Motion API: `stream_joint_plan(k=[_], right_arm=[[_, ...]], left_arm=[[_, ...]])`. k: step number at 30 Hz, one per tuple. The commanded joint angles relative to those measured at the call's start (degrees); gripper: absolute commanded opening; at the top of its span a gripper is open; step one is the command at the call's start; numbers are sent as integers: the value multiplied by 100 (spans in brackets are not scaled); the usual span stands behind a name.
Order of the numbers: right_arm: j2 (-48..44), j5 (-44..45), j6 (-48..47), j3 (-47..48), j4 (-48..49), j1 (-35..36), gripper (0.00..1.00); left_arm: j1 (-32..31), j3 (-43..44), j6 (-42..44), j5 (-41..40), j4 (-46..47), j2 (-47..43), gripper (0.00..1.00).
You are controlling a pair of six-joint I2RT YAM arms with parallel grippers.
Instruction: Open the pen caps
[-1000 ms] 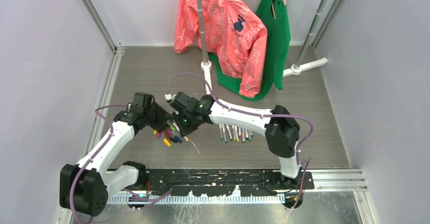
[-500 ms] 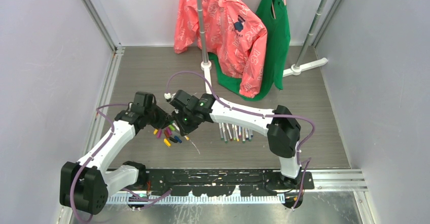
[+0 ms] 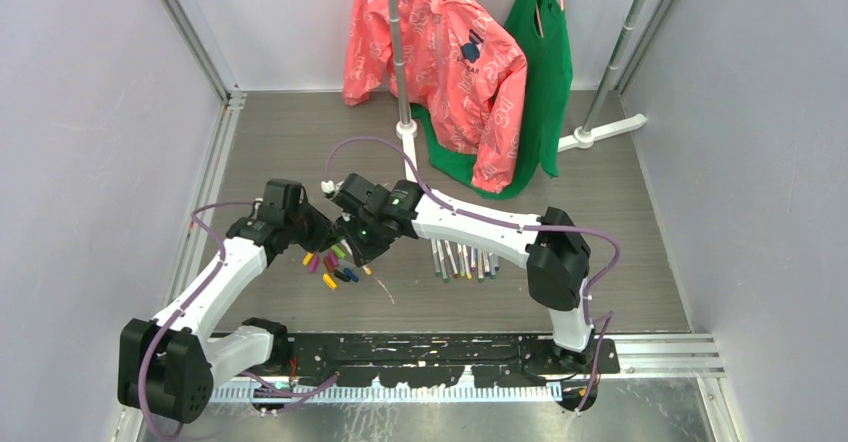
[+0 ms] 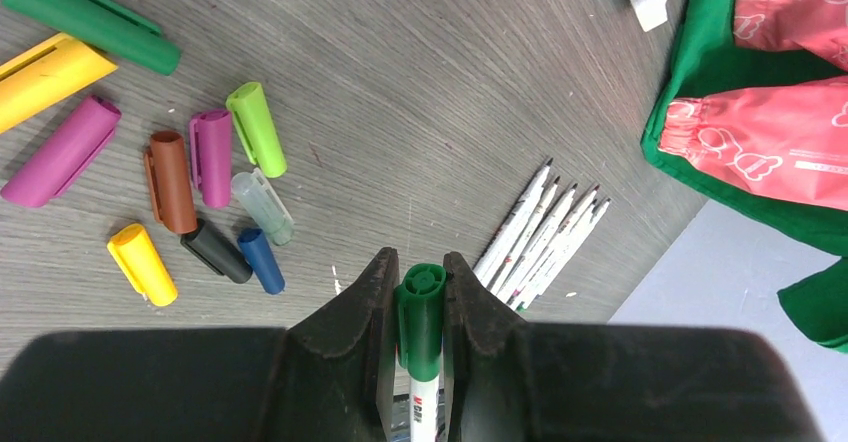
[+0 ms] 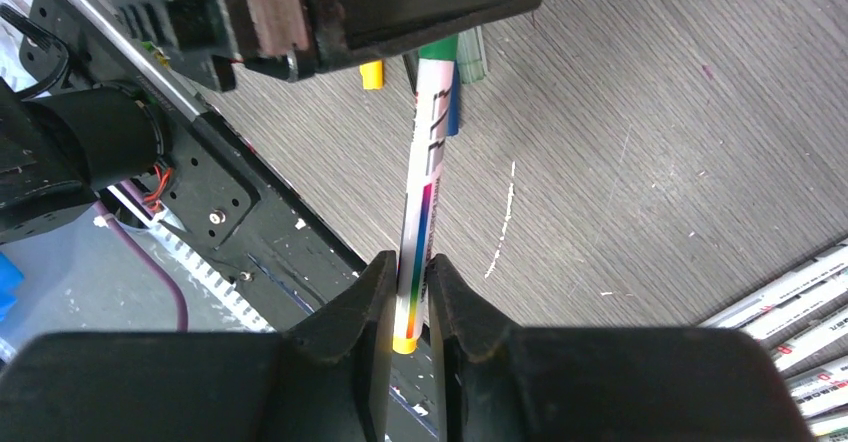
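Pinched tight at its green cap (image 4: 421, 307) by the left claw (image 4: 421, 274), and at the far end of its whitish barrel (image 5: 425, 162) by the right claw (image 5: 410, 267): one pen, cap on, spanning the gap between the two, up off the grey surface (image 4: 400, 62). Beneath, scattered flat, loose caps (image 4: 210, 157) in yellow, purple, brown, green, blue and black. Well apart from those, lying side by side, a row of uncapped pens (image 4: 545, 227).
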Motion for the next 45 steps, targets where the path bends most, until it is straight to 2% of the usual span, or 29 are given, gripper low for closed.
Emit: stream_joint_plan(k=[1, 15, 25, 27, 29, 30, 34, 45], right_arm=[[61, -149, -154, 513, -54, 37, 24], [369, -171, -136, 816, -83, 13, 26], [489, -136, -48, 642, 222, -65, 27], [494, -105, -34, 620, 259, -69, 22], [456, -78, -7, 541, 276, -77, 4], [414, -57, 14, 443, 295, -81, 2], [50, -36, 63, -143, 426, -77, 1], [-1102, 63, 327, -2586, 1552, -42, 1]], left_arm=[[-13, 275, 209, 226, 363, -54, 0], [-9, 361, 408, 443, 324, -55, 0], [-9, 408, 474, 472, 119, -194, 0], [-11, 416, 495, 437, 68, -215, 0], [-9, 432, 492, 373, -1, -216, 0], [-9, 434, 474, 325, -30, -212, 0], [-10, 417, 233, 116, -4, -167, 0], [-9, 665, -269, -265, 318, 336, 0]])
